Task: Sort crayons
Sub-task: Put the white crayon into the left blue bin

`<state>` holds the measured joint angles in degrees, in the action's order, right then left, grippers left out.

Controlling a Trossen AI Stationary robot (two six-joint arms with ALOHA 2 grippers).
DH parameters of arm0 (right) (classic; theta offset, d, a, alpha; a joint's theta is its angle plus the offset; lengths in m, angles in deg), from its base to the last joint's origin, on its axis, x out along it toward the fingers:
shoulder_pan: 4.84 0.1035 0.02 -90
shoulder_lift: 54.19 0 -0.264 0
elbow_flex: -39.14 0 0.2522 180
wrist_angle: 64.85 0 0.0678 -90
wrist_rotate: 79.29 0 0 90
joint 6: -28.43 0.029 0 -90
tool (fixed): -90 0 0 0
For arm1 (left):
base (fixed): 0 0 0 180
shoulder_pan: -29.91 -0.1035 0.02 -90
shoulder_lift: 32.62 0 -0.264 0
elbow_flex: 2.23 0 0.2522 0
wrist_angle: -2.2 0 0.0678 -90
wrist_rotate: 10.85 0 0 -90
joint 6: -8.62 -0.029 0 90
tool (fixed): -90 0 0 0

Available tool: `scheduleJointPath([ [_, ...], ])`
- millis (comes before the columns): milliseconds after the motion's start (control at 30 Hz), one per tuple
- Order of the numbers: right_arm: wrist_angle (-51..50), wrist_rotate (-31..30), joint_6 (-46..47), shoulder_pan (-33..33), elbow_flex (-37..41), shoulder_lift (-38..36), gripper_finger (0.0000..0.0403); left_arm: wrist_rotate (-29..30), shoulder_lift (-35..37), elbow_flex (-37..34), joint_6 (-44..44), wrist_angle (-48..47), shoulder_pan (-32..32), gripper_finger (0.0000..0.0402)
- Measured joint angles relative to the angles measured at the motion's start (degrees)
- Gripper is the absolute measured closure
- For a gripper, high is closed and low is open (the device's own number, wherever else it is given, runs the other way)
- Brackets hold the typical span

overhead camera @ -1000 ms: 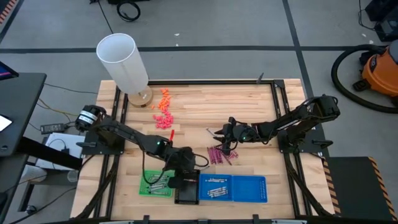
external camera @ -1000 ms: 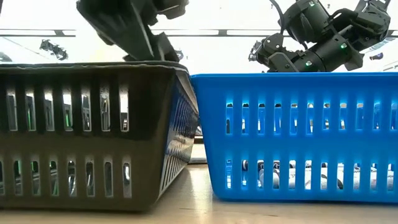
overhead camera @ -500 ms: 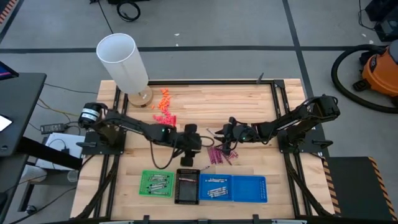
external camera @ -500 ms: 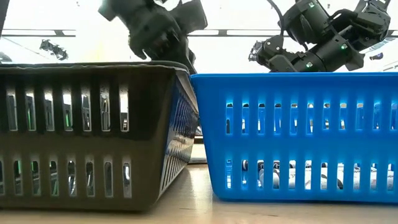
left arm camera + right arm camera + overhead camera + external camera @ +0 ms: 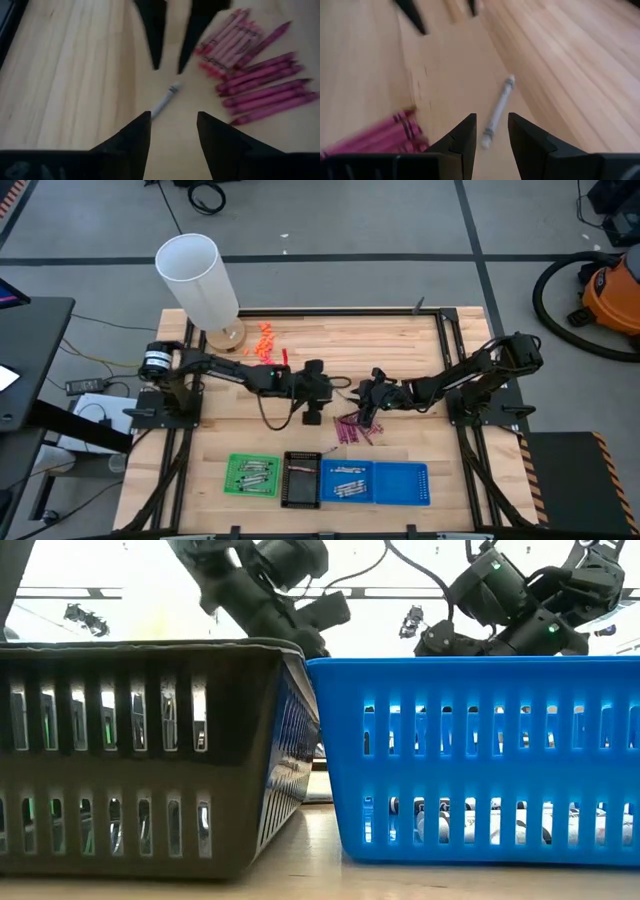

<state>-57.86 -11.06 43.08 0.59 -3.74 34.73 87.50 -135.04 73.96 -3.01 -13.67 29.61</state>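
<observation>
A single grey crayon [image 5: 344, 388] lies flat on the wooden table between my two grippers, and it also shows in the left wrist view [image 5: 165, 100] and the right wrist view [image 5: 497, 110]. My left gripper [image 5: 332, 386] is open and empty, tilted down toward the table and facing the crayon from the left [image 5: 172, 132]. My right gripper [image 5: 358, 392] is open and empty and faces the crayon from the right [image 5: 492, 135], with its fingertips just short of the crayon's end. A pile of magenta crayons [image 5: 352, 430] lies on the table nearer the front [image 5: 255, 75].
A green tray [image 5: 252, 475], a black tray [image 5: 301, 480] and a blue tray [image 5: 400, 483] stand in a row at the near edge; the green and blue hold grey crayons. A white cylinder [image 5: 200, 280] and orange and pink lumps [image 5: 265, 350] are at the far left.
My left gripper has moved from over the black tray and swung toward the table's far edge and right, ending tilted down at the table's middle and facing the grey crayon. My right gripper has stayed about where it was.
</observation>
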Motion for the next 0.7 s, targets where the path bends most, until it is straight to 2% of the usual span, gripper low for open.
scheduleJointPath([
  [433, -1.8, 0.3, 0.7, -0.2, 0.0, 0.3, 0.0281, -1.2, -7.7, -0.1, -3.2, 6.2, -5.1, 0.0230],
  [700, -1.1, 0.9, 0.8, -0.3, 0.0, 1.0, 0.0281, -6.9, -9.8, 0.0, -4.7, 10.1, -7.5, 0.0230],
])
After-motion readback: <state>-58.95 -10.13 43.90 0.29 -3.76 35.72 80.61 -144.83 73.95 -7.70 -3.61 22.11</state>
